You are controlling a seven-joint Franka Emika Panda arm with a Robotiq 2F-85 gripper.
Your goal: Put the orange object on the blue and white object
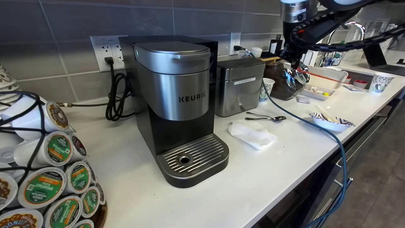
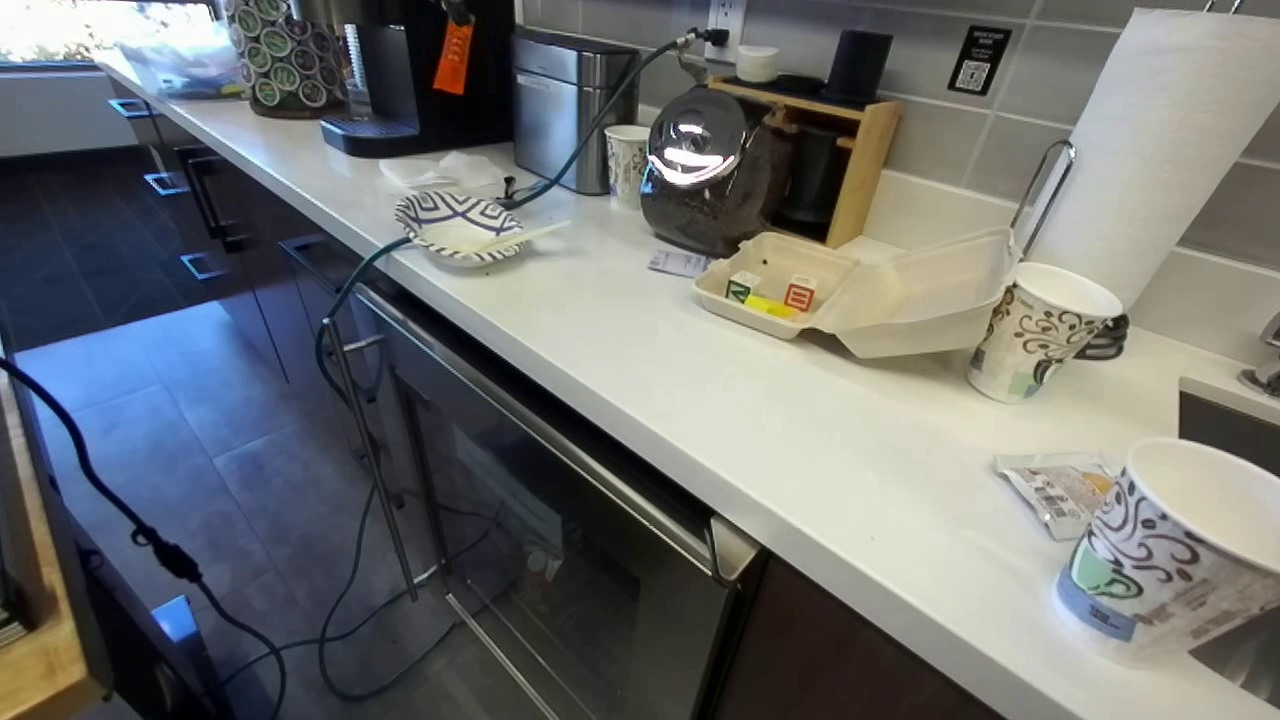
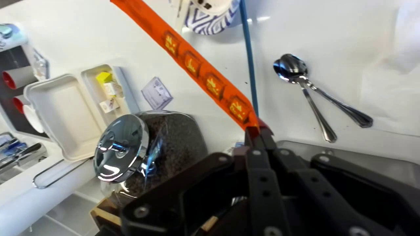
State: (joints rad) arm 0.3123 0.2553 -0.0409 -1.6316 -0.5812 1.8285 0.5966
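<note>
The orange object is a slim orange-red packet with yellow print (image 3: 203, 70). In the wrist view it runs from my fingertips to the top edge. It also shows in both exterior views (image 1: 319, 75) (image 2: 453, 60), held in the air above the counter. My gripper (image 3: 258, 129) is shut on one end of it; its fingers also show in an exterior view (image 1: 295, 64). The blue and white object is a shallow patterned paper bowl (image 2: 450, 208) on the counter near its front edge, with a pale stick lying across it. It shows partly at the wrist view's top (image 3: 208, 27), apart from the packet.
A glossy dark container (image 1: 281, 80) and steel bin (image 1: 242, 88) stand along the wall. A blue cable (image 1: 303, 120) crosses the counter beside the bowl. Spoons (image 3: 292, 68), a white napkin (image 1: 251, 133), an open takeout box (image 2: 920, 295) and the coffee machine (image 1: 174, 91) are also there.
</note>
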